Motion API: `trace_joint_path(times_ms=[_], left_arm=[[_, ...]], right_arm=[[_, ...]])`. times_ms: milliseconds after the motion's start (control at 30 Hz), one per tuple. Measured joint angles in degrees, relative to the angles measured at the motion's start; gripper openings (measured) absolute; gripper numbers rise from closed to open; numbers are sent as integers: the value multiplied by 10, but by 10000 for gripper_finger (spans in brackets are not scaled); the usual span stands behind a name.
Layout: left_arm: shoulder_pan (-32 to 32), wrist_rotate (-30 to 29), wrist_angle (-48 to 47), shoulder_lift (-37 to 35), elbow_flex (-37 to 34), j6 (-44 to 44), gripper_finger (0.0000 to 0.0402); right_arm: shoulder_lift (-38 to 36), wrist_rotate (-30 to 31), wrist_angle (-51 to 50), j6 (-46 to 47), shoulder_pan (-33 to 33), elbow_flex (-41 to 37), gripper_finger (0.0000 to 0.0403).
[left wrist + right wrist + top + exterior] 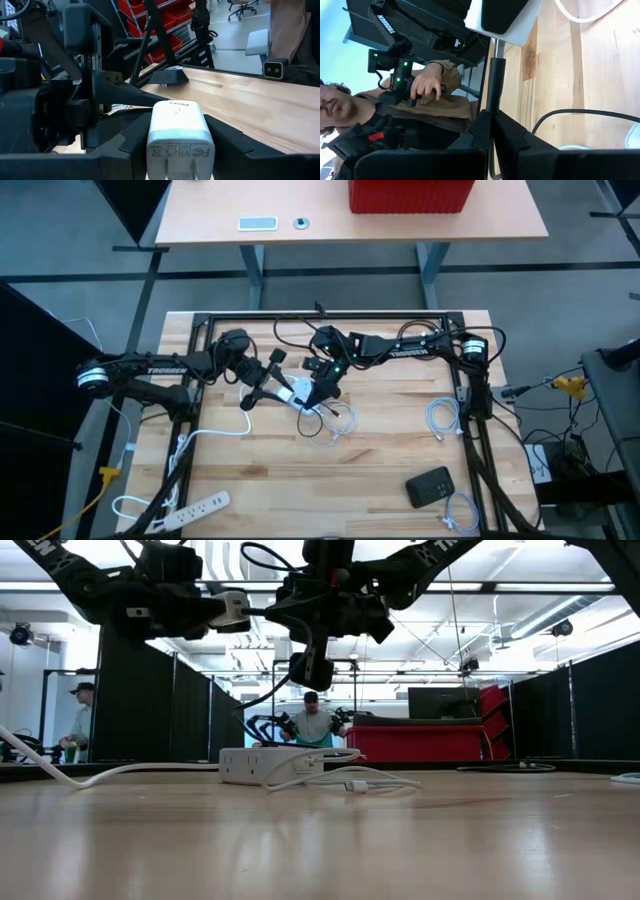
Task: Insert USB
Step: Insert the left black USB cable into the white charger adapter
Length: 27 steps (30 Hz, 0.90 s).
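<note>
A white USB charger block (180, 135) sits in my left gripper (272, 387), above the table's middle; in the low view the charger block (230, 608) is well clear of the tabletop. My right gripper (322, 388) comes from the right and is shut on a dark USB plug (492, 85). The plug's silvery tip (499, 50) reaches the charger's white face (520, 37); whether it is inside, I cannot tell. A white cable coil (335, 420) lies on the wood below both grippers. My left gripper pinches the charger block by its two side faces (155, 142) between both fingers. The block is lifted clear, its prong end toward the wrist and its far face toward the right gripper. My right gripper pinches the USB plug's dark body (492, 102) between its shut fingertips. The plug runs on past the fingers toward the charger and is lifted clear of the table.
A white power strip (195, 505) lies near the front left corner, a black device (430, 485) at front right, and loose white cables (440, 420) at right. A black frame rail (320, 315) runs along the far edge. A person (315, 725) sits beyond the table.
</note>
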Motion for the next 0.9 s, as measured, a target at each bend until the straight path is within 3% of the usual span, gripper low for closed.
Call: trace_joint_path(times_ms=[400, 600, 700, 900], left_arm=[[0, -11, 1, 0, 0, -36, 145], [29, -6, 3, -10, 0, -227, 145], [56, 34, 3, -13, 0, -325, 145], [75, 62, 28, -13, 0, -476, 145]], right_arm=[[0, 8, 1, -2, 0, 6, 0], [-29, 32, -11, -32, -1, 7, 0], [-54, 62, -44, -66, -5, 7, 0], [-99, 161, -140, -158, -8, 8, 0]])
